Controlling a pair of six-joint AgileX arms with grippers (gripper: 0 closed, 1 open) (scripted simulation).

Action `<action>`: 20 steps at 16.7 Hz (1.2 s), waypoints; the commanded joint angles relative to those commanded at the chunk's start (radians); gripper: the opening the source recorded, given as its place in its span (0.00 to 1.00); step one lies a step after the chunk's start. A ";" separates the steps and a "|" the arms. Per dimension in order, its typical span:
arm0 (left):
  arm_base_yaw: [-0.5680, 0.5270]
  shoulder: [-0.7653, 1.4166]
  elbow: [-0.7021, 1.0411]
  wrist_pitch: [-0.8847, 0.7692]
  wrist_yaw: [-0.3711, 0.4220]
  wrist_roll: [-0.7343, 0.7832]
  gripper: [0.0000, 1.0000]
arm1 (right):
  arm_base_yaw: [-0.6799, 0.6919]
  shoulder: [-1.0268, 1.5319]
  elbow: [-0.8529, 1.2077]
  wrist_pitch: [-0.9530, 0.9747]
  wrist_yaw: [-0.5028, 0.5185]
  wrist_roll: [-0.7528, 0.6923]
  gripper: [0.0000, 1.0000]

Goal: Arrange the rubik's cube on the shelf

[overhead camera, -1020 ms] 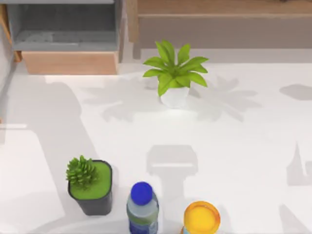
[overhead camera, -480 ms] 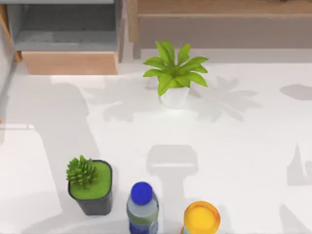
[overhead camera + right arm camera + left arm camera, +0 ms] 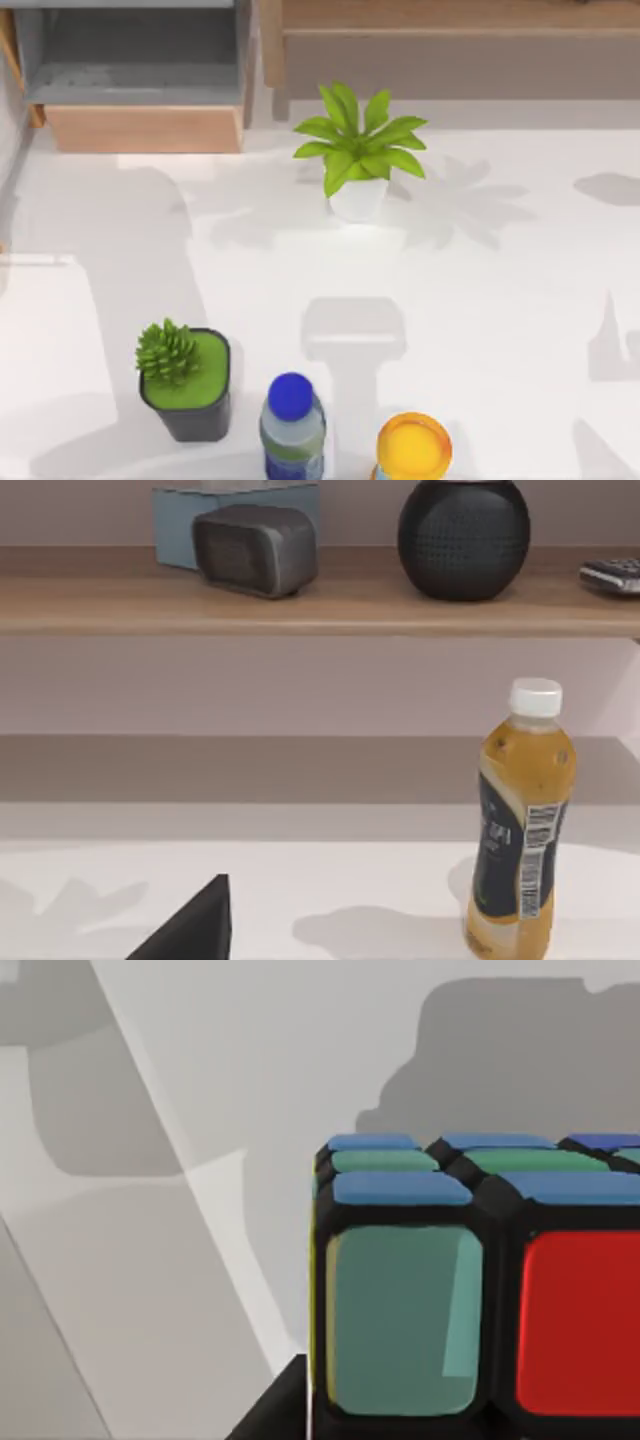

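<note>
My left wrist view: the cube (image 3: 480,1290) sits right under my left gripper, above the white table (image 3: 150,1290); whether my fingers grip it, I cannot tell. Risk: a loose hold drops it short of the shelf (image 3: 440,14), or clips the plant (image 3: 358,150)

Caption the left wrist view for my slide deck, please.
Close on the rubik's cube, blue tiles on top, teal and red facing the camera, above the white table.
</note>
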 joint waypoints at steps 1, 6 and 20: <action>0.000 0.000 0.000 0.000 0.000 0.000 0.00 | 0.000 0.000 0.000 0.000 0.000 0.000 1.00; 0.019 -0.052 -0.033 -0.004 -0.023 -0.002 0.00 | 0.000 0.000 0.000 0.000 0.000 0.000 1.00; -0.233 -0.779 -0.314 0.707 -0.447 -0.138 0.00 | 0.000 0.000 0.000 0.000 0.000 0.000 1.00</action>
